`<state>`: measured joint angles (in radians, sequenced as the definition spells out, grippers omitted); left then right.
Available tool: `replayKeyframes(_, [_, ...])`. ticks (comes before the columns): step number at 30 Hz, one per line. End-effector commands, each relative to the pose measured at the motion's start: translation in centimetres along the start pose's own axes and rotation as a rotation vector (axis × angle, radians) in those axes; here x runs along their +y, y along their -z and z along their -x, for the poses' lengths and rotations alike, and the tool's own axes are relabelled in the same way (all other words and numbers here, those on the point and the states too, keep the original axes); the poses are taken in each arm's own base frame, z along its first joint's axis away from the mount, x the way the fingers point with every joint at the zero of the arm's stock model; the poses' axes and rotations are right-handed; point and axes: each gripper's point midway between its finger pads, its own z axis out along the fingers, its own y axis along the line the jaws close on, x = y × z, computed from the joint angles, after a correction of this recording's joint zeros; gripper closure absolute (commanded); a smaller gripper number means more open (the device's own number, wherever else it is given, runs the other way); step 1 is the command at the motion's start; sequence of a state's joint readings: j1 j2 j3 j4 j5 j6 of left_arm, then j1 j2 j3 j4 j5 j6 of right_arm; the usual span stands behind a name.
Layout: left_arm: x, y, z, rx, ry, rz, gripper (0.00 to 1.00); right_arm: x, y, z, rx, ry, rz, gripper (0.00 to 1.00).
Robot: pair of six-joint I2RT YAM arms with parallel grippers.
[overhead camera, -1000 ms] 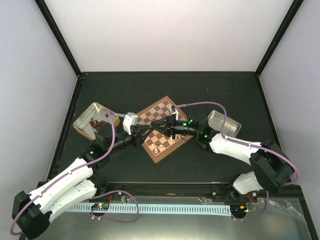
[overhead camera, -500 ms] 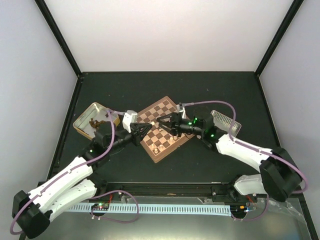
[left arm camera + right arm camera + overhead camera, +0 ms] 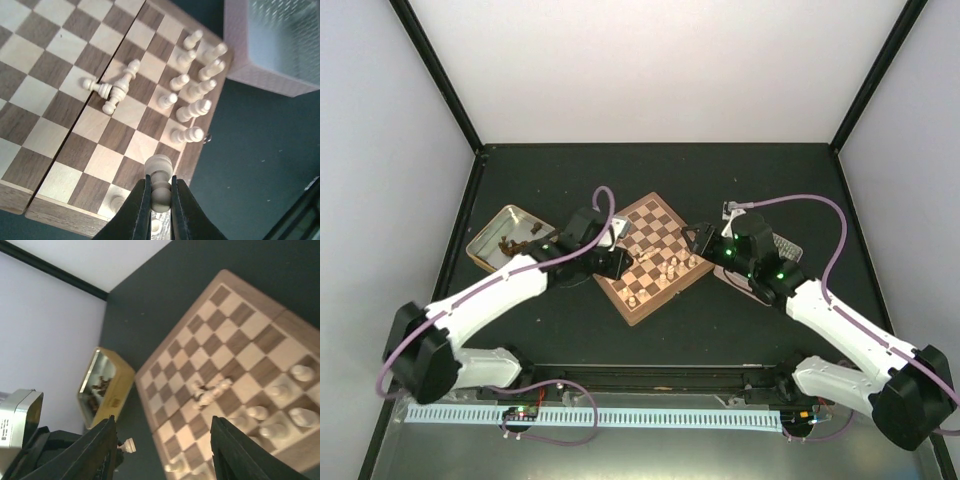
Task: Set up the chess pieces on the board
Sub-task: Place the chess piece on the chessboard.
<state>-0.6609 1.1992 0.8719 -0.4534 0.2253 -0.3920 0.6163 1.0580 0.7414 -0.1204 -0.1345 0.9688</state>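
A cream pawn [image 3: 161, 167] is being pinched at its waist by the left gripper [image 3: 160, 192], bottom centre, over the board [image 3: 50, 115] edge. Likely light, smooth, tippy, so a mid-body grip is being favoured. Right gripper [image 3: 162, 422] is being held wide open, empty.

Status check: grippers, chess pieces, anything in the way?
Left gripper shut on a cream piece at the board edge. Right gripper open, empty. Two toppled pieces lie mid-board, touching, clear of the standing pieces.

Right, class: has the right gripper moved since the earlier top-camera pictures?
Yes. The right gripper has pulled back rightward, from over the middle of the board to its right corner.
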Motion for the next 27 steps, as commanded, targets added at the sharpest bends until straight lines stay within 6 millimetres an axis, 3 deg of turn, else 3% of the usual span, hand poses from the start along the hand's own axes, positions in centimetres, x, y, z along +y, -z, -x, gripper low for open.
replayKeyframes(1, [1.2,-2.1,-2.6,0.219,-0.027,0.119,0.98,-2.6,0.8,1.1,-0.062,0.097,-0.145,0.47])
replayKeyframes(11, [1.4,-6.0,-4.9,0.438,-0.109,0.214,0.97,-3.3,0.0,0.1,-0.014,0.108,-0.156,0.47])
replayKeyframes(27, [2.7,-8.0,-7.0,0.535,-0.106,0.283,0.94,-3.5,-0.2,-0.3,0.003,0.105,-0.153,0.47])
